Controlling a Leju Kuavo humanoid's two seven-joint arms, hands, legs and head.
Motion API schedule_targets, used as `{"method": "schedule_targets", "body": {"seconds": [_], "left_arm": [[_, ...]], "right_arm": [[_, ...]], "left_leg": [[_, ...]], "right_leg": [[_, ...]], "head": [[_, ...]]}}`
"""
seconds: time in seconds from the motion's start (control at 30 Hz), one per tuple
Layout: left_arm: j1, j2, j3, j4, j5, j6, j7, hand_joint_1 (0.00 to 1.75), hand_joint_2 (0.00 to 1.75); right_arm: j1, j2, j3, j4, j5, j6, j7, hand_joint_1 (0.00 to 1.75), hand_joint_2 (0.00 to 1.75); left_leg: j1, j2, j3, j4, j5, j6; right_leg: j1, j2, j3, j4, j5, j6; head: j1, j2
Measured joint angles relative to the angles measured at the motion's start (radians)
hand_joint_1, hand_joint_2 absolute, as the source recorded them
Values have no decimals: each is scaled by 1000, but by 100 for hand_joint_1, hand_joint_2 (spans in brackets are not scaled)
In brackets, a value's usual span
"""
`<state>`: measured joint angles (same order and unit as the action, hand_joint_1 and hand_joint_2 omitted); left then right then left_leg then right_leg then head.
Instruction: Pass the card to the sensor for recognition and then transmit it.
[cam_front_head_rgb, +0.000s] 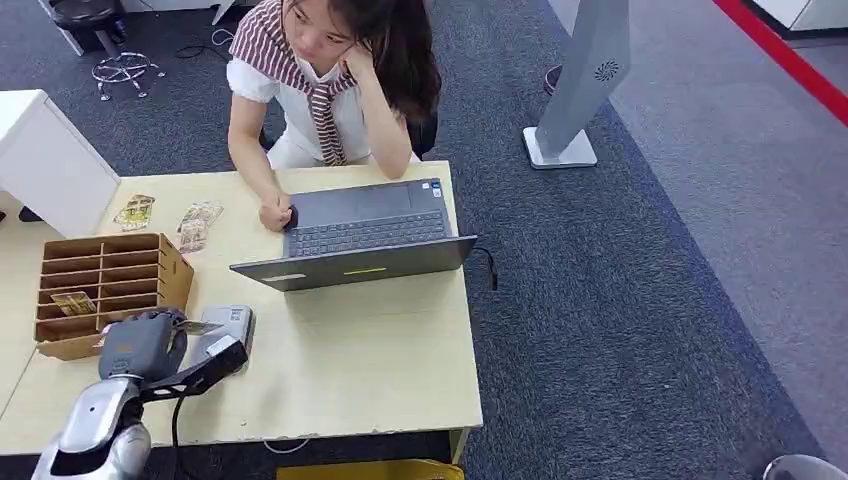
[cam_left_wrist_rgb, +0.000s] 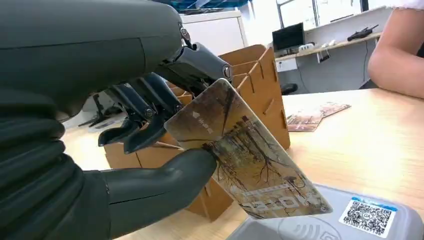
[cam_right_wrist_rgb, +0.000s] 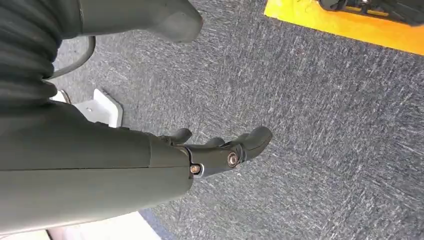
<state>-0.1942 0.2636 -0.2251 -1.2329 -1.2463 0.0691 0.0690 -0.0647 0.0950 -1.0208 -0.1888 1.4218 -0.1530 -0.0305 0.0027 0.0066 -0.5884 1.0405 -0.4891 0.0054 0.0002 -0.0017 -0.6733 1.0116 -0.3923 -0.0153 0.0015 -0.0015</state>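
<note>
My left hand (cam_front_head_rgb: 145, 342) (cam_left_wrist_rgb: 150, 130) pinches a brown patterned card (cam_left_wrist_rgb: 245, 160) between its thumb and a finger. The card (cam_front_head_rgb: 200, 327) tilts down, its lower edge just over the grey sensor (cam_left_wrist_rgb: 345, 220) that carries a QR sticker (cam_left_wrist_rgb: 367, 216). In the head view the sensor (cam_front_head_rgb: 232, 322) lies on the table right of my hand. My right hand (cam_right_wrist_rgb: 220, 150) hangs beside my body over the carpet, fingers apart and nothing in them.
A wooden slotted card rack (cam_front_head_rgb: 105, 285) stands left of my hand, one card in it. Loose cards (cam_front_head_rgb: 195, 225) lie behind it. A person sits at an open laptop (cam_front_head_rgb: 360, 235) across the wooden table (cam_front_head_rgb: 380, 350), one forearm (cam_left_wrist_rgb: 400, 55) resting near.
</note>
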Motion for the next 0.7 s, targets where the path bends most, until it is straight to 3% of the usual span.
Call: {"method": "schedule_targets", "body": {"seconds": [0.23,0.43,0.7], "left_arm": [[-12,-2,0,0,-8,30,0,175,175],[-44,-3,0,-27,-13,150,-11,175,175],[-247,23,3,2,-42,254,-32,175,175]], "right_arm": [[0,-1,0,0,0,1,-4,0,175],[0,-2,0,0,0,1,-7,0,175],[-1,-5,4,0,19,4,-15,0,175]], "left_leg": [[0,0,0,0,0,0],[0,0,0,0,0,0],[0,-1,-1,0,1,0]], "right_leg": [[0,0,0,0,0,0],[0,0,0,0,0,0],[0,-2,0,0,1,0]], "head": [[0,0],[0,0],[0,0]]}}
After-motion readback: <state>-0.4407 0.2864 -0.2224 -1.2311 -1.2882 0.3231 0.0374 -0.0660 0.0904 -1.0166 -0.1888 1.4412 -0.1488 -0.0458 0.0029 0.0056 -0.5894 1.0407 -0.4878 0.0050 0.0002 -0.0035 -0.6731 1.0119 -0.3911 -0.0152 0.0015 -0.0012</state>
